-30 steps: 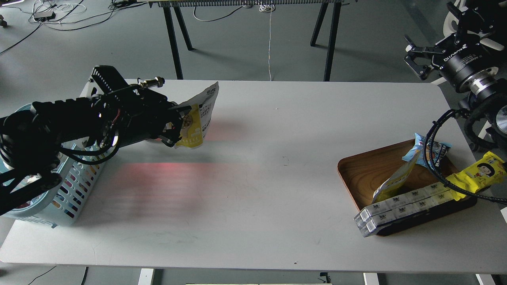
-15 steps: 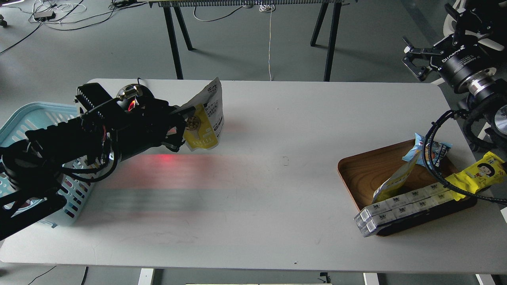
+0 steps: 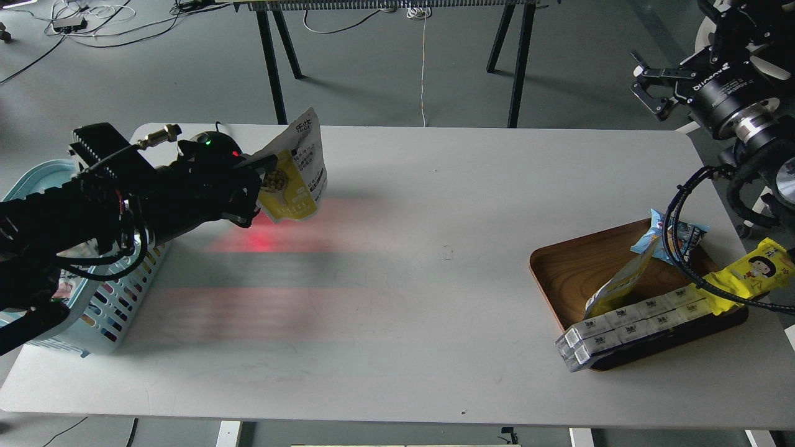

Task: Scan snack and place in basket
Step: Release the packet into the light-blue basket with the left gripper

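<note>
— What sits on the white desk (image 3: pixel 410 279)?
— At the far-left edge, a light blue slotted basket (image 3: pixel 93 310); near the right end, a brown wooden tray (image 3: pixel 571 267).
— Anything else on the surface?
— Bands of red light fall across the left half. The middle of the desk carries only a few small dark marks.

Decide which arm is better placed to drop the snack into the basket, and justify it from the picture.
Left. The left gripper already holds the snack above the table, right beside the basket. The right gripper is raised off the table's far right corner, holding nothing.
</note>
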{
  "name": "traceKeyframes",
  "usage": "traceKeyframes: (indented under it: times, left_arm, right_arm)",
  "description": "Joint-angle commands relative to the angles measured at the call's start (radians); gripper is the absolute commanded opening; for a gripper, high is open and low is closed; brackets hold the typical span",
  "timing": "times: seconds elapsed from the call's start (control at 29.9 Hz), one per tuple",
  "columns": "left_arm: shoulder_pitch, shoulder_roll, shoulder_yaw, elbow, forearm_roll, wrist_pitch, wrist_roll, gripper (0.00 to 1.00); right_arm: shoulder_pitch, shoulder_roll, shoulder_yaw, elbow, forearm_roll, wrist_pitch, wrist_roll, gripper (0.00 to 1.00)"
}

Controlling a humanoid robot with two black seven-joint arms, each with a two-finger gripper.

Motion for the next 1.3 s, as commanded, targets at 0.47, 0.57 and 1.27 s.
traceKeyframes:
  times: [0.47, 0.57, 1.27]
  left_arm:
    - [-0.014, 0.567, -0.108, 0.086, -0.37, 0.006, -0.26, 0.0]
    - [-0.014, 0.619, -0.05, 0.147, -0.398, 0.055, -0.301, 0.0]
    - [-0.01, 0.633, 0.544, 0.29, -0.471, 0.462, -0.397, 0.0]
  right_arm:
    - [0.018, 0.004, -0.001, -0.002, 0.0, 0.0, 0.0, 0.96]
    - [0.024, 0.004, -0.001, -0.002, -0.002, 0.002, 0.0, 0.96]
    - [0.041, 0.013, -0.036, -0.002, -0.002, 0.0, 0.0, 0.96]
